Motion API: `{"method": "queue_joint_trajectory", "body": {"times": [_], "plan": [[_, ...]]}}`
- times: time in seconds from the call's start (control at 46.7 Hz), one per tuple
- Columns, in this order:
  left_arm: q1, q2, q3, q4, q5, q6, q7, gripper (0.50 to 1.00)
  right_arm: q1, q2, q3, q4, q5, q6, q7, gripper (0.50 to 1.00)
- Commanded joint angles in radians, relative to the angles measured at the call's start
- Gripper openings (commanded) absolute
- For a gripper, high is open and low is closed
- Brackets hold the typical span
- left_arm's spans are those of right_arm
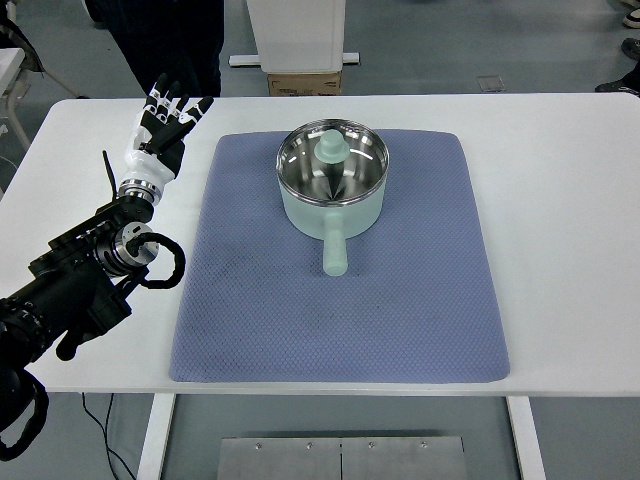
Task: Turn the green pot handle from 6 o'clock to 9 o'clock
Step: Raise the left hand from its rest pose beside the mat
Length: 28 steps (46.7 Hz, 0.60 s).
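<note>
Nearest, pot handle (335, 250) pointing at 6 o'clock, toward the robot's side, not yet turned. Beyond, green pot (332, 180) on the blue mat (250, 320), presumably against sliding. Farther left, left hand (163, 125) spread, holding nothing, well apart from the pot.

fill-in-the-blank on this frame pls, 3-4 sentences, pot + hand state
1. The green pot stands on a ____ mat.
2. The pot handle points toward ____ o'clock.
3. The left hand has its fingers ____ and holds nothing.
4. The left hand hovers to the ____ of the mat, apart from the pot.

Missing words: blue; 6; open (spread); left
</note>
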Motion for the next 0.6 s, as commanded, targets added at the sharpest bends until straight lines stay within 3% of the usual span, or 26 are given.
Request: {"method": "queue_joint_trajectory", "body": {"times": [0.0, 0.578], "plan": [[0.002, 0.0, -0.008, 0.0, 0.002, 0.0, 0.0, 1.0, 0.0, 0.0, 0.0, 0.0, 0.0, 0.0, 0.0, 1.0], [-0.003, 0.006, -0.011, 0.0, 0.011, -0.003, -0.003, 1.0, 0.0, 0.0, 0.0, 0.0, 0.0, 0.0, 0.0, 1.0]]}}
